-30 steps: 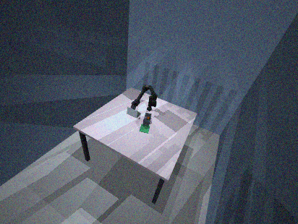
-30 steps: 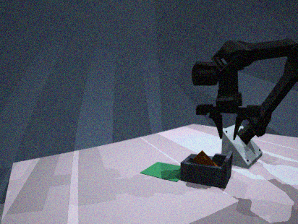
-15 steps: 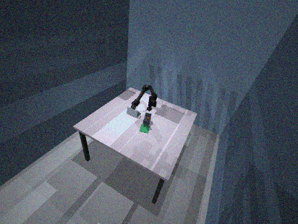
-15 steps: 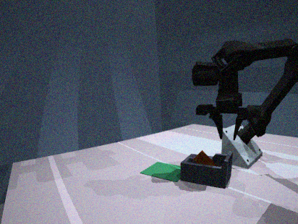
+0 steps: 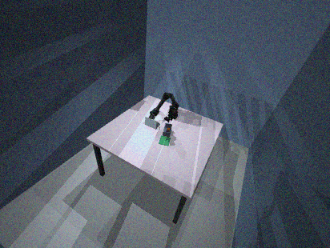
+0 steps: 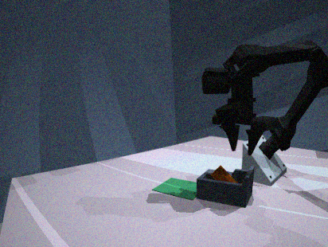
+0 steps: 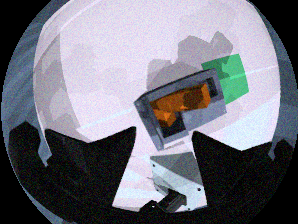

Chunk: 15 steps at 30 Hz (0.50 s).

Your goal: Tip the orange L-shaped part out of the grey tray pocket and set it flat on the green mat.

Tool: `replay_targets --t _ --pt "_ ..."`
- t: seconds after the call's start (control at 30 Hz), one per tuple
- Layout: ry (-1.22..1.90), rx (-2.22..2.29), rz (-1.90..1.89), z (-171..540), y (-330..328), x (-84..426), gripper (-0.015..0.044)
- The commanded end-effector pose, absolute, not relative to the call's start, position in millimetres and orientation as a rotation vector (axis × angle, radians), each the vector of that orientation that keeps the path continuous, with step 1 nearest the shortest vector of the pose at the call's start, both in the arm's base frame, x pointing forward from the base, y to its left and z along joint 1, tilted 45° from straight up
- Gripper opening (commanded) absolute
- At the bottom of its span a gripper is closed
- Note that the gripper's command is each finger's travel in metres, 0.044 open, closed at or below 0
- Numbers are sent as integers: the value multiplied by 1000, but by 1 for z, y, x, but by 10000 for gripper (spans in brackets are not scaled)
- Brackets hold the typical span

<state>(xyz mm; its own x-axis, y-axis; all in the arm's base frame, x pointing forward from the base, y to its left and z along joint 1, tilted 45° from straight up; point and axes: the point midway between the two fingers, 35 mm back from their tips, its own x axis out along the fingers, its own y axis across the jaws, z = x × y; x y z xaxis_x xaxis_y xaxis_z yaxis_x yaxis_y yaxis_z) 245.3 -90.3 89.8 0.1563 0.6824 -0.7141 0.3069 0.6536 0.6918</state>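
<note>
The orange part (image 5: 168, 129) (image 6: 223, 175) (image 7: 175, 102) is in the pocket of the grey tray (image 6: 223, 196) (image 7: 205, 116). It is tilted: its end nearer the mat stands up above the tray rim, and its L-shaped end lies low at the far end from the mat. The green mat (image 5: 164, 141) (image 6: 173, 187) (image 7: 235, 82) lies flat beside the tray and bears nothing. My gripper (image 6: 241, 152) (image 7: 165, 133) is open and empty, pointing down. It hangs above the tray's end away from the mat, clear of tray and part.
A pale wedge-shaped block (image 5: 152, 122) (image 6: 259, 167) (image 7: 175, 170) stands at the foot of the arm, behind the tray. The tray walls rise around the part. The table (image 5: 132, 148) reaches well past the mat.
</note>
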Motion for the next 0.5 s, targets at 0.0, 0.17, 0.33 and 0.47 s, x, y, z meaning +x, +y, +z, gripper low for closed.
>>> replay_targets --t 0.0,0.17,0.33,0.47 --pt "1531 1191 43 78 -107 252 280" --pt "1600 1602 -385 61 -126 258 280" --pt "1605 1719 -522 56 -131 259 280" --pt "1605 1719 -522 56 -131 259 280"
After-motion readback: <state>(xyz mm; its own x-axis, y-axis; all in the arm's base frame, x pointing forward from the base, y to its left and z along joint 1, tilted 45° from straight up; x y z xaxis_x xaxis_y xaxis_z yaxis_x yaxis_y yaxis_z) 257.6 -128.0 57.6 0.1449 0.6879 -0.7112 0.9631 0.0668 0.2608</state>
